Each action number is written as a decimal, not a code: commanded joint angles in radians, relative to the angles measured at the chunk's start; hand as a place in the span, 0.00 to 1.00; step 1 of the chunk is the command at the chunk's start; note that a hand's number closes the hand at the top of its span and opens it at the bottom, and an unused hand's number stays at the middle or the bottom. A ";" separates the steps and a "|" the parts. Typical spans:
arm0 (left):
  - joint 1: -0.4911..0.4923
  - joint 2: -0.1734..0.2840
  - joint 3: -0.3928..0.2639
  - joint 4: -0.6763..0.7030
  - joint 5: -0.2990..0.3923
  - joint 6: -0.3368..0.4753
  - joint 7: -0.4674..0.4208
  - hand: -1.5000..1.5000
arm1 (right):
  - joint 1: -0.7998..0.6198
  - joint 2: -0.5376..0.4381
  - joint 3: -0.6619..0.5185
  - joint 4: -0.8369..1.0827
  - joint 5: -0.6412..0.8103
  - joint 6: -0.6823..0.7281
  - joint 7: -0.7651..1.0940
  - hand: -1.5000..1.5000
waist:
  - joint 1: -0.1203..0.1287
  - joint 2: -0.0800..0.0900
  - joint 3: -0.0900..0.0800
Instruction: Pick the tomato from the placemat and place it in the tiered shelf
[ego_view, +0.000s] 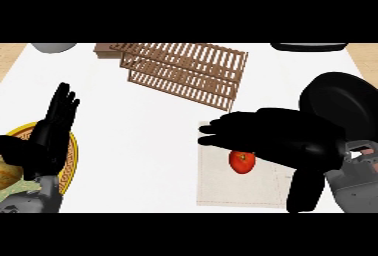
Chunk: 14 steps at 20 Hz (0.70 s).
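**Fingers spread above tomato, not yet closed**

Fingers of right hand (277, 137) extended, uncurled, over tomato (242, 161) on placemat (221, 192), lower right. Left hand (52, 127) resting open, left edge. Tiered shelf (184, 67) upper centre. Risk: tomato rolling off sideways if closure lands off-centre.

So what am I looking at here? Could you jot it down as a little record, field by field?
tomato: red, lying on the placemat, partly under the right hand
placemat: pale, on the white counter
right hand: over the tomato, fingers pointing left; grasp not visible
left hand: open, fingers up, resting at the view's left
tiered shelf: brown, slatted, at the counter's far side
plate: yellow rim, under the left hand
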 joint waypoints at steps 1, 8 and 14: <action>0.035 -0.018 -0.015 -0.008 -0.033 0.004 -0.016 0.50 | 0.070 -0.005 0.051 -0.085 0.138 -0.008 0.024 0.00 | -0.001 0.001 0.000; 0.033 -0.032 -0.019 -0.038 -0.040 0.001 0.002 0.50 | 0.054 -0.024 0.198 -0.012 0.459 -0.103 -0.016 0.00 | 0.009 0.003 0.000; 0.014 -0.056 0.021 0.068 -0.033 -0.049 -0.075 0.50 | 0.157 -0.008 0.193 0.031 0.582 -0.174 -0.126 0.00 | 0.000 0.004 0.000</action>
